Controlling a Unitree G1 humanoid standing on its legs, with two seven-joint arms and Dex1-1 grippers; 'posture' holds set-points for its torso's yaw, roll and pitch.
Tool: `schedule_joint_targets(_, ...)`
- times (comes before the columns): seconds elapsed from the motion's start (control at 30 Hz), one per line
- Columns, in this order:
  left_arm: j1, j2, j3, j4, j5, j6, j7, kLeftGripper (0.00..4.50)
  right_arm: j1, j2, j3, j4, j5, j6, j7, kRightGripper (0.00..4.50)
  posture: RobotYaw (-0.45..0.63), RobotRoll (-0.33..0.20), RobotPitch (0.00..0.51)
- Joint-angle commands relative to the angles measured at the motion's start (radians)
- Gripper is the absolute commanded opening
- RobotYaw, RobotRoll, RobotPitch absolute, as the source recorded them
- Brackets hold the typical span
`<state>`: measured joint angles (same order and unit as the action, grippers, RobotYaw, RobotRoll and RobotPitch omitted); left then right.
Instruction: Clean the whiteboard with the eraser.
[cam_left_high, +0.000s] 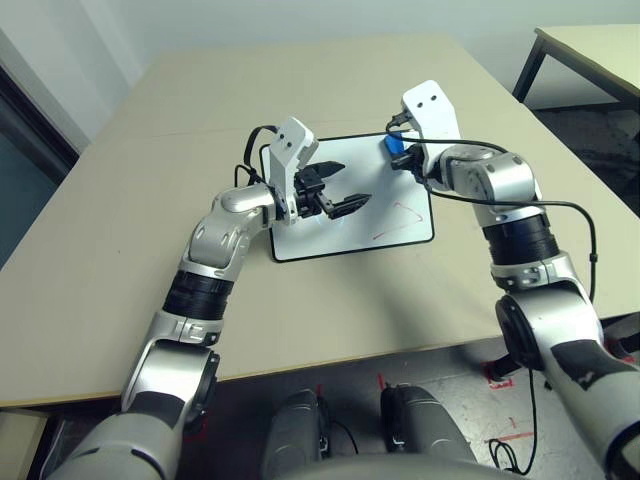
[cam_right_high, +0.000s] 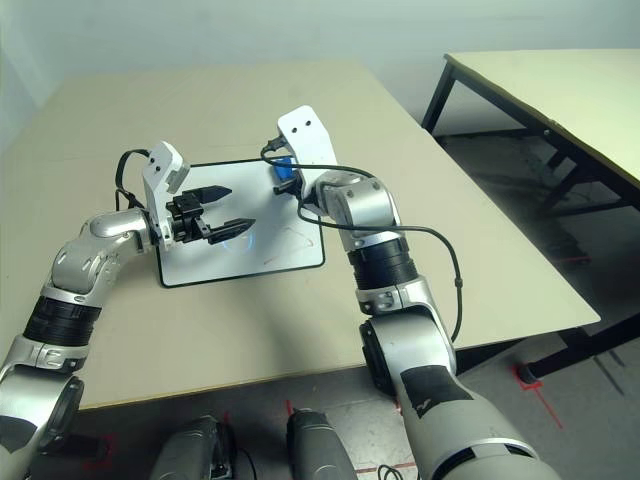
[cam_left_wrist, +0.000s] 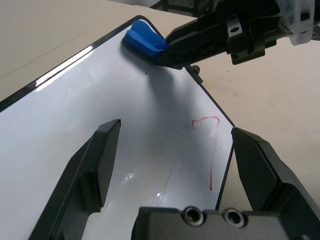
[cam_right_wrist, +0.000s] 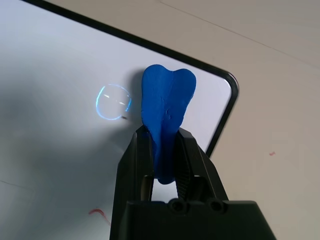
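Whiteboard (cam_left_high: 400, 225) flat on the table (cam_left_high: 130, 250), red scribble near its right edge. Right gripper (cam_right_wrist: 162, 150) clamped tight on the blue eraser (cam_right_wrist: 167, 107), squeezed between both fingers, at the whiteboard's far right corner. Left gripper (cam_left_wrist: 170, 170) over the whiteboard's left half, jaws wide apart, holding nothing.

Beige table (cam_left_high: 120, 250), second table (cam_right_high: 560, 90) beyond.
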<state>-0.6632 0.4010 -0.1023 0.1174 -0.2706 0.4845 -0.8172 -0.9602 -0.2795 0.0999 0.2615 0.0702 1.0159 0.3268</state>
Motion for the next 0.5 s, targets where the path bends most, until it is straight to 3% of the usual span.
schedule_joint_targets(0.03,-0.001,0.000,-0.012,0.009,0.006,0.003,-0.008,4.50,0.028,-0.016,-0.009,0.010,-0.009,0.027,-0.010,0.57,-0.12,0.000,0.082)
schedule_joint_targets(0.27,-0.003,-0.001,-0.012,0.013,0.007,0.002,-0.010,4.50,0.042,-0.016,-0.014,-0.015,0.000,0.040,-0.010,0.57,-0.12,0.000,0.084)
schedule_joint_targets(0.5,-0.003,0.000,-0.011,0.014,0.008,0.002,-0.010,4.50,0.062,0.051,0.023,-0.094,0.021,0.083,0.001,0.57,-0.12,0.000,0.085)
